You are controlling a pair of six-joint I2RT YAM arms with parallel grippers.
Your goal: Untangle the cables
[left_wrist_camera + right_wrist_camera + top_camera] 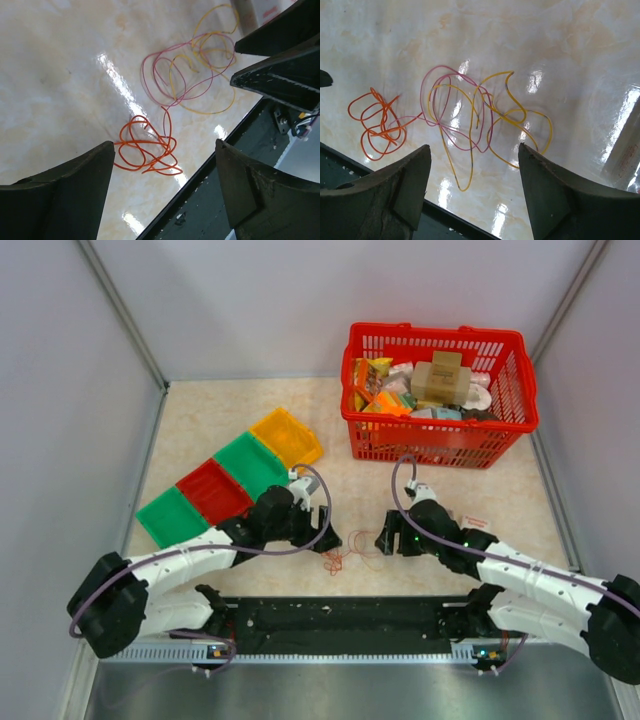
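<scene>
The cables lie flat on the table between my two grippers. They are an orange coil, a pink loop and a yellow loop, overlapping and linked. In the right wrist view the orange coil is on the left, the pink loop in the middle and the yellow loop on the right. My left gripper is open and empty just above the orange coil. My right gripper is open and empty above the near edge of the pink and yellow loops.
A red basket full of packets stands at the back right. A row of coloured bins, yellow, green, red and green, lies at the left. A black rail runs along the near edge.
</scene>
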